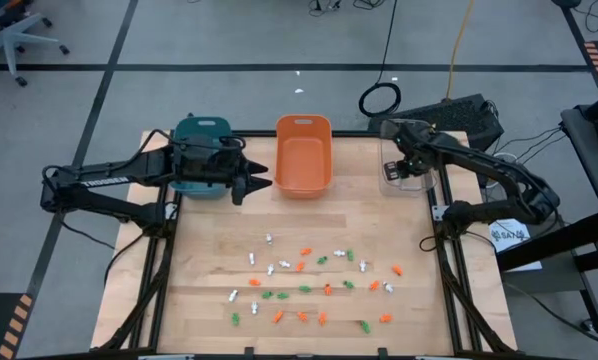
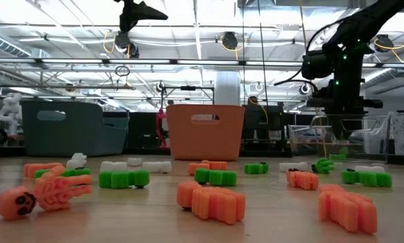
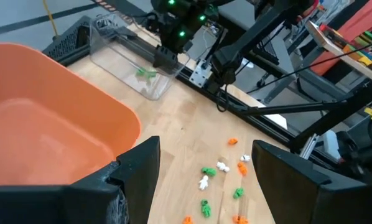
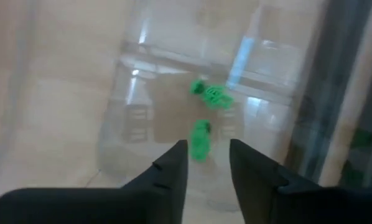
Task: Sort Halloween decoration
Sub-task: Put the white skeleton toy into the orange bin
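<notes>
Table [image 1: 209,250] front edge crowded; right claw [image 4: 208,163] apart over clear bin [image 1: 407,170]; left claw [image 3: 204,174] apart.

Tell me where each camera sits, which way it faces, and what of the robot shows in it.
High view: overhead, straight down on the table; both arms, left gripper open, between the teal bin and the orange bin.
Low view: table height, across the trinkets; right arm above the clear bin.
Left wrist view: past its own open fingers, toward orange bin and clear bin.
Right wrist view: down into the clear bin; right gripper, green trinket just beyond its tips.
Shared: both wrist views show the clear bin's green trinkets.
</notes>
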Motion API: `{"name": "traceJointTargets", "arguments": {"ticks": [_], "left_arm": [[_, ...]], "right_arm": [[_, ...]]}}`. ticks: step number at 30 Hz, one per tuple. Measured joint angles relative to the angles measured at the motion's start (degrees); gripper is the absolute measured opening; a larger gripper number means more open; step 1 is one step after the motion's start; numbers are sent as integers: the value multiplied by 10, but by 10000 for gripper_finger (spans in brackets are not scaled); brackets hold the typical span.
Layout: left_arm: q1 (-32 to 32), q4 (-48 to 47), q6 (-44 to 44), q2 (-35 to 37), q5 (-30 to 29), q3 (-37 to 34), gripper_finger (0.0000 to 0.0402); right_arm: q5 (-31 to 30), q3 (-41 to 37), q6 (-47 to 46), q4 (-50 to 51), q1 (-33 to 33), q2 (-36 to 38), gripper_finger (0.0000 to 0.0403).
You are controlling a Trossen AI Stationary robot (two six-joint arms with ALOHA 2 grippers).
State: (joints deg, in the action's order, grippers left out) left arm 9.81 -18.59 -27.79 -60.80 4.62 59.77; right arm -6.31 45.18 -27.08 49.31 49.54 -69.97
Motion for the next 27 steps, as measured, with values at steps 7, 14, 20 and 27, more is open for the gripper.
{"name": "traceJointTargets", "arguments": {"ticks": [7,14,20,27], "left_arm": [[-19,-14,-63,0,0,0,253],[-58,-90,-44,-3,-28,0,253],[-91,-147,-45,-30,-32,0,253],[-157,-149,-114,-83,-32,0,253]], "right_arm": [[74,60,-1,16,-6,78,143],[81,116,-14,-22,-46,181,140],[106,127,-44,-54,-107,237,140],[117,127,-93,-84,-198,254,140]]}}
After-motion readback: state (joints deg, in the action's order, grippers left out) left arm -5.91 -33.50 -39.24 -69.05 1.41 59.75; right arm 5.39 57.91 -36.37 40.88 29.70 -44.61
